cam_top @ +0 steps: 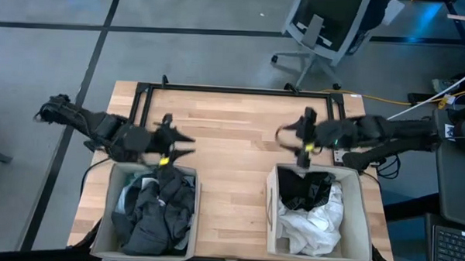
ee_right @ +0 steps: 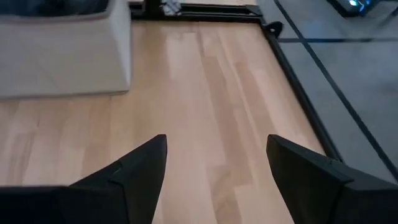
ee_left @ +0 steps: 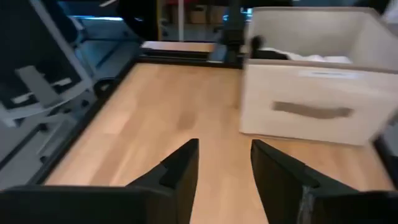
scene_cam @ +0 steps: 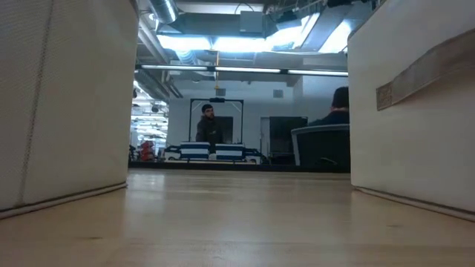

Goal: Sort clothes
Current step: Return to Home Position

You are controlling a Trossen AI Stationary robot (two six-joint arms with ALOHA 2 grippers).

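The clothes are all sitting in bins, none loose on the table. A crumpled heap of dark grey fabric garments (cam_top: 158,215) fills the left beige square fabric bin (cam_top: 103,219), with a bit of pale light-blue cloth (cam_top: 129,197) peeking out along the outer side. The right beige fabric bin (cam_top: 362,224) has a rumpled white garment (cam_top: 316,222) and a bunched black one (cam_top: 304,187) touching it, the black at the end facing the open tabletop. Everything's soft and wrinkly, nothing folded.

The bins have straight cloth walls. The left wrist view shows a flat grey-brown strap handle (ee_left: 311,111) on the side of the right one. They sit well apart on the light wooden plank table (cam_top: 232,146), with bare wood between them.

The left gripper (cam_top: 181,144) hangs just past its bin's rim, over the wood, fingers apart and empty. The right gripper (cam_top: 302,137) is likewise just beyond its bin, fingers spread wide and gripping nothing.
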